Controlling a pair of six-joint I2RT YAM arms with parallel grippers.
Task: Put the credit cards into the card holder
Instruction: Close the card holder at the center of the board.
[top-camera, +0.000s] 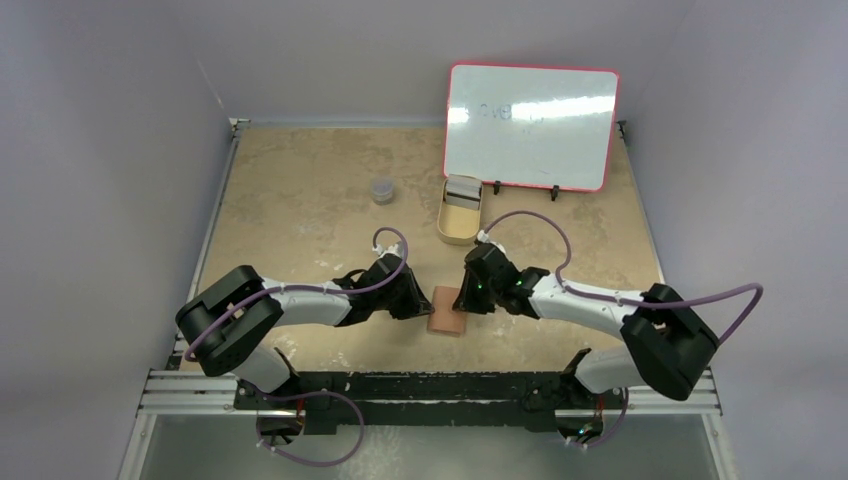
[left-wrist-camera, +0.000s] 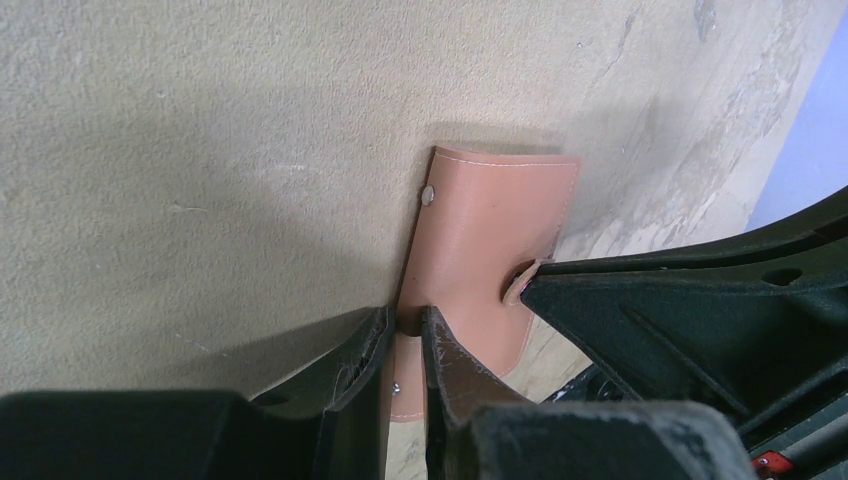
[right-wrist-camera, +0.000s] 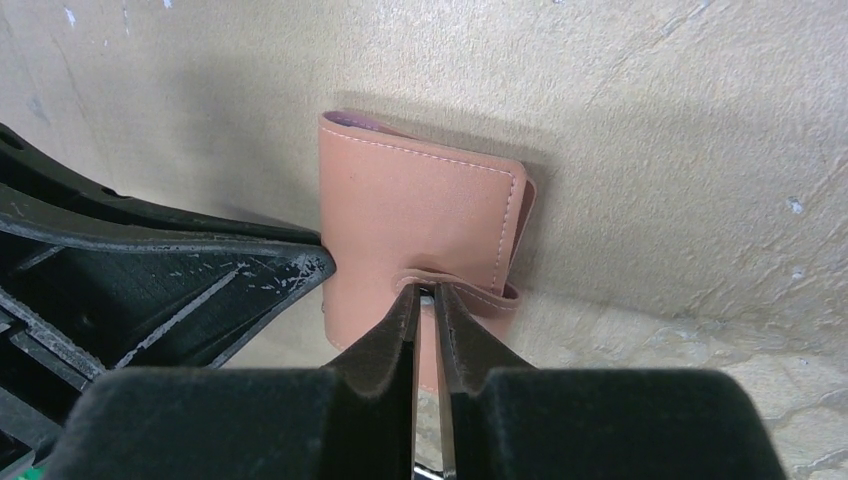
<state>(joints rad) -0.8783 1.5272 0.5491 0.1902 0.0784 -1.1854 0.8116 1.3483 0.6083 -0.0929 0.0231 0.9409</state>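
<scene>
Two sets of jaws grip the card holder (top-camera: 449, 311), low over the counter (top-camera: 300, 190) between the arms. The left jaws are clamped on its side edge and the right jaws are pinched on its closing tab (right-wrist-camera: 475, 291). It looks light, soft and floppy, so thin edges are the place to hold it. The credit cards (top-camera: 462, 190) stand in the tin (top-camera: 452, 232), well apart.

So the small pinkish-brown card holder (right-wrist-camera: 400, 210) looks like smooth faux leather with a soft satin sheen, pale stitching along the edges and a little shiny metal snap (left-wrist-camera: 428, 194). The beige table (top-camera: 300, 200) is matt and grainy, kinda like rough chipboard. The red-framed whiteboard (top-camera: 530, 125) is glossy, and the black plastic fingers (right-wrist-camera: 385, 345) of the right gripper (right-wrist-camera: 428, 292) are matt.
</scene>
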